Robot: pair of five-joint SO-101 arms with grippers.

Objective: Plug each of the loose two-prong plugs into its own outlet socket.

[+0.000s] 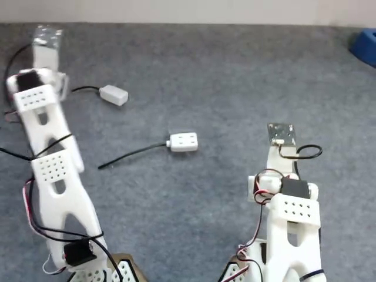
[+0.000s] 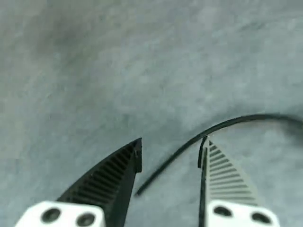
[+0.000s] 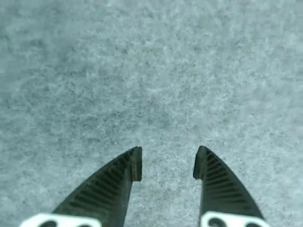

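Note:
A white socket block [image 1: 183, 141] with small holes in its top lies mid-carpet, its black cable [image 1: 129, 154] trailing toward the left arm. A second white block [image 1: 113, 94] lies farther back on the left; its thin black cable [image 1: 82, 89] ends by the left gripper. In the left wrist view my left gripper [image 2: 170, 153] is open just above the carpet, and a black cable [image 2: 189, 142] with a loose end passes between its fingers. My right gripper [image 3: 168, 163] is open over bare carpet with nothing between its fingers. The right arm [image 1: 288, 200] stands at the front right.
Grey carpet [image 1: 223, 82] covers the whole work area. A blue object [image 1: 364, 46] sits at the far right back edge. A pale wall strip [image 1: 188, 10] bounds the back.

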